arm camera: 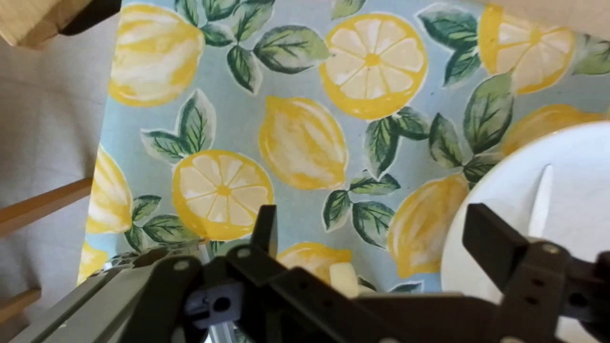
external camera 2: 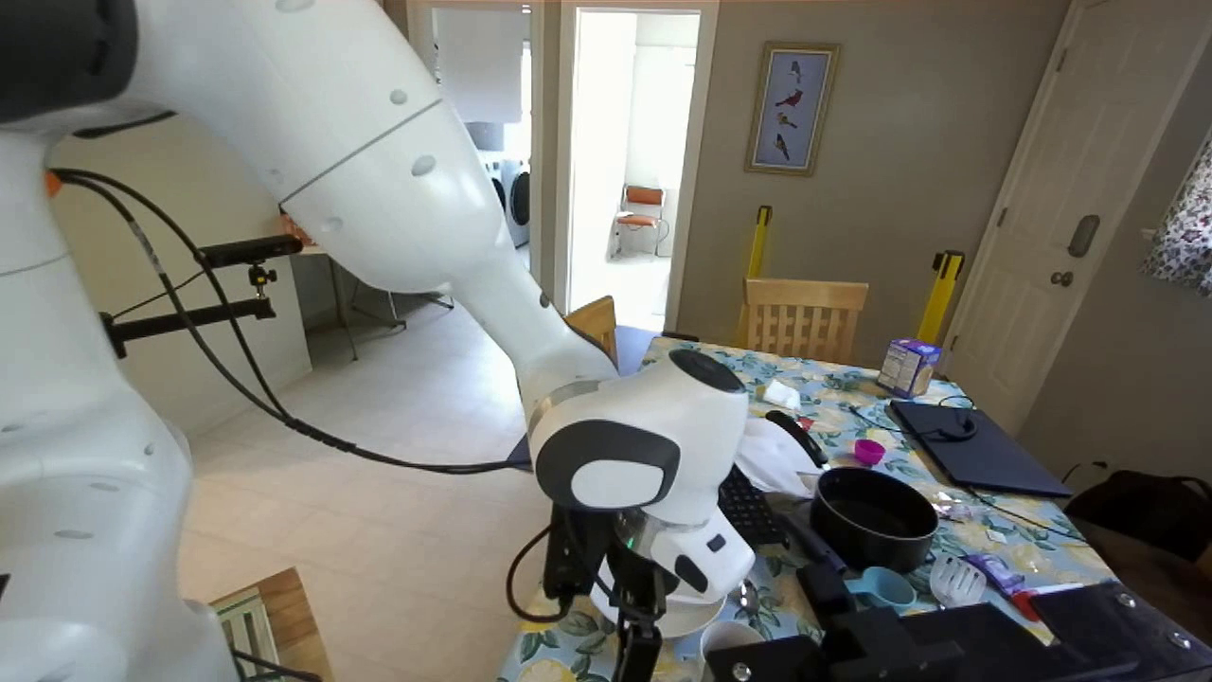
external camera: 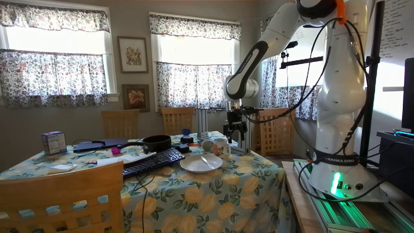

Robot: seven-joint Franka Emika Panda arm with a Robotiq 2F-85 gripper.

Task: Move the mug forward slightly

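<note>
The mug [external camera: 221, 147] is small and pale with a printed pattern. It stands upright on the lemon tablecloth, just behind the white plate [external camera: 194, 163] in an exterior view. Another exterior view shows only part of the mug [external camera 2: 727, 635], behind black hardware. In the wrist view only the mug's pale handle [arm camera: 344, 280] and a bit of rim show; my gripper hides the rest. My gripper [external camera: 236, 136] points down, above and a little to the right of the mug in that exterior view. In the wrist view its fingers [arm camera: 376, 231] are wide apart with nothing between them.
A knife [external camera: 207, 162] lies on the plate. A black keyboard [external camera: 155, 162] and black pan [external camera: 157, 143] stand beyond the plate. A metal frame post [external camera: 246, 136] rises beside the gripper at the table's edge; its profile [arm camera: 109, 295] shows in the wrist view.
</note>
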